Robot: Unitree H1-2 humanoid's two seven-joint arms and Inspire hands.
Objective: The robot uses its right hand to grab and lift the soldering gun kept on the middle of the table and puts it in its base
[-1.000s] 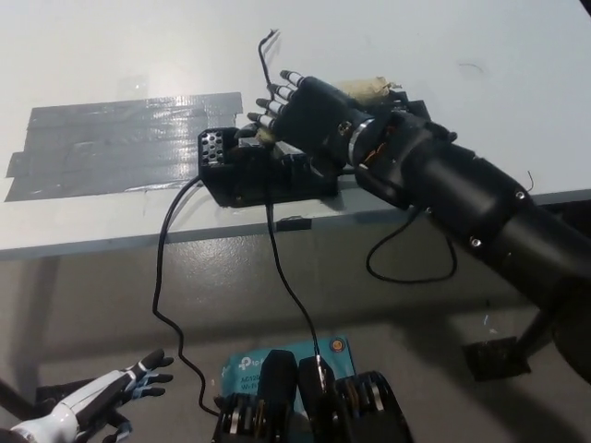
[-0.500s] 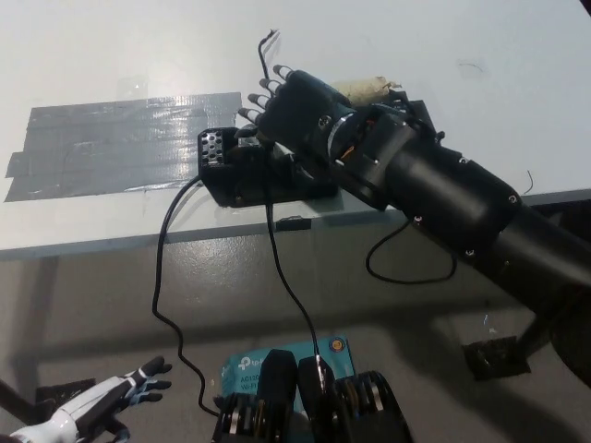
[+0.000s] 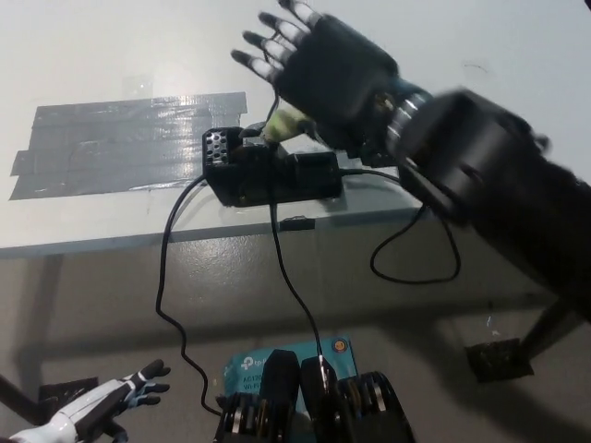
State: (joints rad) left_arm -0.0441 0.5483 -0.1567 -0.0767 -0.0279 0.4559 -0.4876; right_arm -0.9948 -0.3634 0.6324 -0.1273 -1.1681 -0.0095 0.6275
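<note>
Above the table (image 3: pixel 111 83), the right hand (image 3: pixel 328 69) hovers, fingers (image 3: pixel 268 41) spread and empty. Soldering gun appears seated in its base (image 3: pixel 268 175). Judged complete; next: withdraw clear. Left hand (image 3: pixel 102 406) rests low, released.

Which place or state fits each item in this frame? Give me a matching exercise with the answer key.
Items:
1. right hand
2. left hand
3. soldering base
4. grey tape patch

Descriptions:
A. stuck flat on the table, left of the base
B. at the table's front edge, cables hanging down from it
C. raised above the base, fingers spread, holding nothing
D. low at the picture's lower left, below the table

Pairs: 1-C, 2-D, 3-B, 4-A
</note>
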